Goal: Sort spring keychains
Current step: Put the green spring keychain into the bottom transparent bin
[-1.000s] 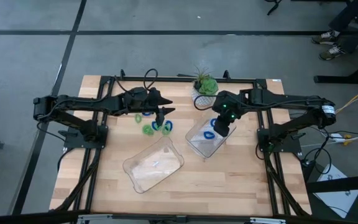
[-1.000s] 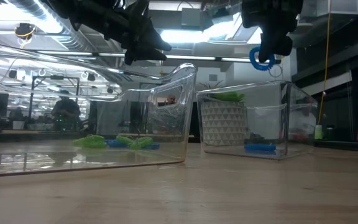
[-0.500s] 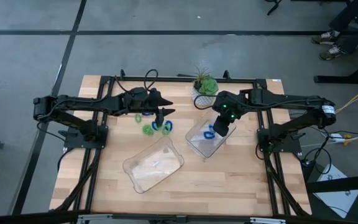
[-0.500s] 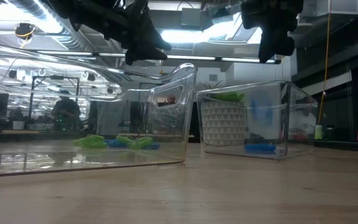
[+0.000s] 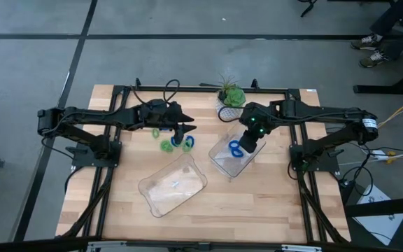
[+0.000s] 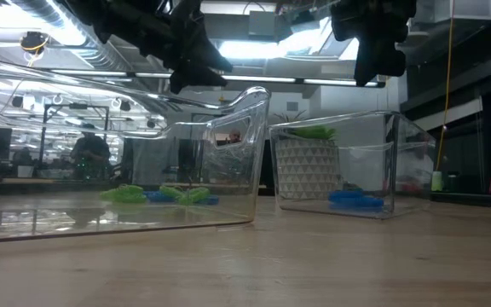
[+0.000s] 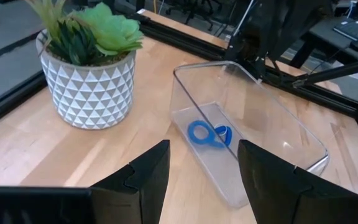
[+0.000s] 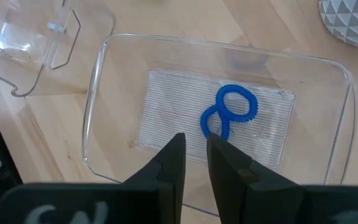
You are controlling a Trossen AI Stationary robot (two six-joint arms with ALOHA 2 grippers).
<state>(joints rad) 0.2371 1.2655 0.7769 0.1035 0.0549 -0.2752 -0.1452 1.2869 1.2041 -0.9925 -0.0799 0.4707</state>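
Observation:
Two blue spring keychains point(image 8: 227, 112) lie on the floor of the right clear tray point(image 5: 219, 159), also seen in the left wrist view point(image 7: 207, 134) and the low view point(image 6: 355, 200). My right gripper point(image 8: 196, 168) hovers above that tray point(image 5: 247, 145), open by a narrow gap and holding nothing. Green keychains point(image 5: 165, 145) and a blue keychain point(image 5: 188, 142) lie loose on the wood between the arms. My left gripper point(image 7: 201, 168) hangs open above this loose group point(image 5: 182, 131) without touching it.
A second clear tray point(image 5: 173, 185) sits toward the near edge, left of the first. A green potted plant point(image 5: 231, 98) in a white patterned pot stands at the far edge, just beyond the right tray. Black frame rails border the table.
My right gripper has let go of a blue keychain that hung from its fingers. The keychain has fallen into the right tray and now lies beside the other blue one. The left arm has barely moved.

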